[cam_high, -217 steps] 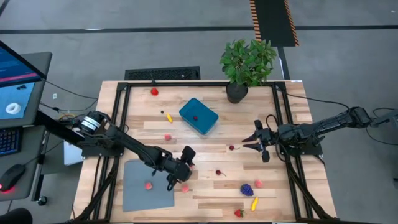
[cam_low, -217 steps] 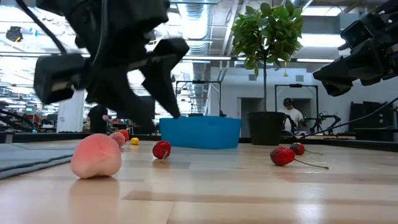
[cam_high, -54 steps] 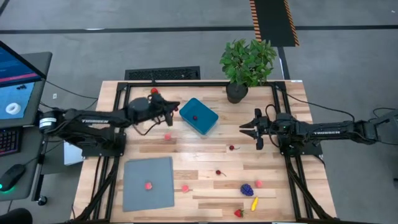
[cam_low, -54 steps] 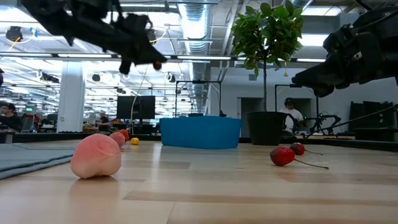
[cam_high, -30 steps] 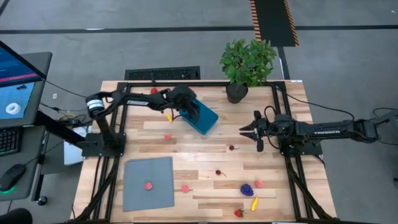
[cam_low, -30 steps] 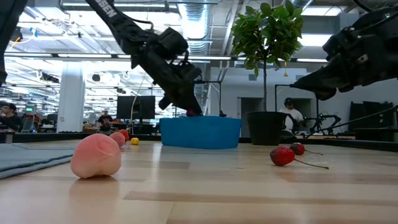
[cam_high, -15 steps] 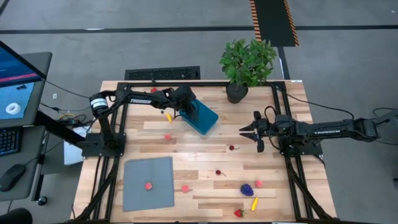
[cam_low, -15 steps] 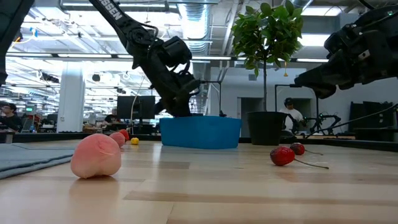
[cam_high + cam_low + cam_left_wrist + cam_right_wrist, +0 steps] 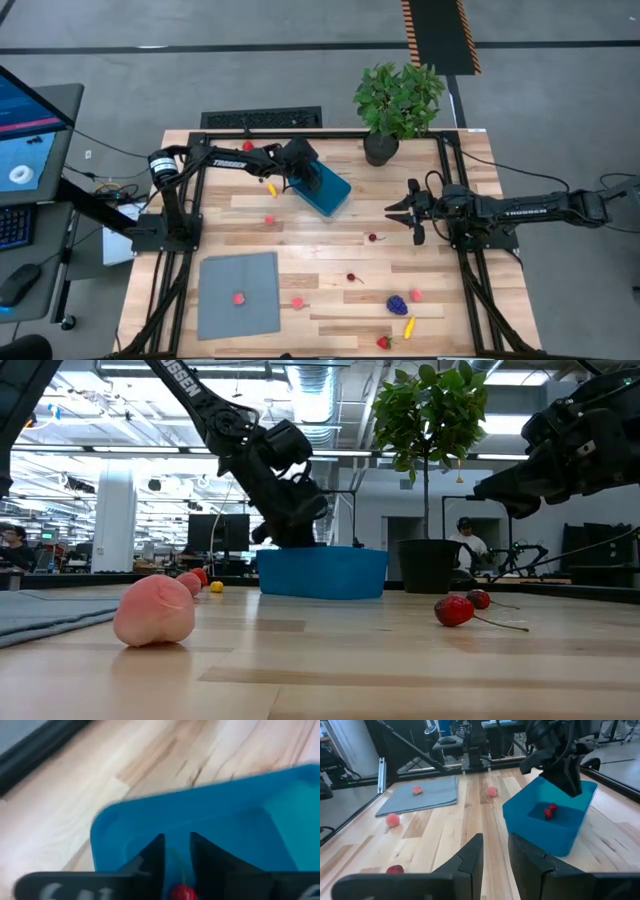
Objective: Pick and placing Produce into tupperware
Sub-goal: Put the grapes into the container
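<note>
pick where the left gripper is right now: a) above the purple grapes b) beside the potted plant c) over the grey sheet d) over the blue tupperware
d: in the high view the left gripper sits over the far-left end of the blue tupperware, and its wrist view shows its fingers inside the container's walls, with a red piece just below them.

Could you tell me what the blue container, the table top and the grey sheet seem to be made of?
The blue container looks like smooth moulded plastic: even colour, rounded corners, slight sheen. The table top appears to be pale wooden planks, with grain and board seams showing. The grey sheet looks like matte cloth or felt, flat with a soft edge, though that is uncertain.
</note>
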### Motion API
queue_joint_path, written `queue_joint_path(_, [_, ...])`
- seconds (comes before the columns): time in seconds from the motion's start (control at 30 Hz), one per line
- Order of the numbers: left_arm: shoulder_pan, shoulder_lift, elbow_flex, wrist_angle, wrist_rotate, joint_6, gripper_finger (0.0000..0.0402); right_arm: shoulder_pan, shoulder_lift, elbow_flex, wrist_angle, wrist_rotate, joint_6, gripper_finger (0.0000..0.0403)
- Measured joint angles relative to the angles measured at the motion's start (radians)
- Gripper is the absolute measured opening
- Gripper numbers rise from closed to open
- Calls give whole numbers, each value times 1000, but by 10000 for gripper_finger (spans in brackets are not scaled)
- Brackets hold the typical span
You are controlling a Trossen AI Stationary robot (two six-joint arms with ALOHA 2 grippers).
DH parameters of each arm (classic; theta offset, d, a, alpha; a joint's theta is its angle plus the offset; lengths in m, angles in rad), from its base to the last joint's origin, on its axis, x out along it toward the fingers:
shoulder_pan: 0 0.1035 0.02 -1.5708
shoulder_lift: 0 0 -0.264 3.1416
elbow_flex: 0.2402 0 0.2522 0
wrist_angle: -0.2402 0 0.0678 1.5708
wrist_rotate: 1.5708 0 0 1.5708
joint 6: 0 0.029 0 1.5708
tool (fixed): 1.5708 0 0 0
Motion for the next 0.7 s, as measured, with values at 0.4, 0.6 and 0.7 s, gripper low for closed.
queue_joint_path(0.4, [-16,-52,-1,67,219,20,121,0,0,0,-14,-2,9,113])
queue_joint_path(0.6, [-69,-215,-20,69,259,74,103,2,6,0,-24,-3,35,113])
queue_joint_path(0.7, [-98,-348,-71,109,243,81,99,10,6,0,-20,-1,37,113])
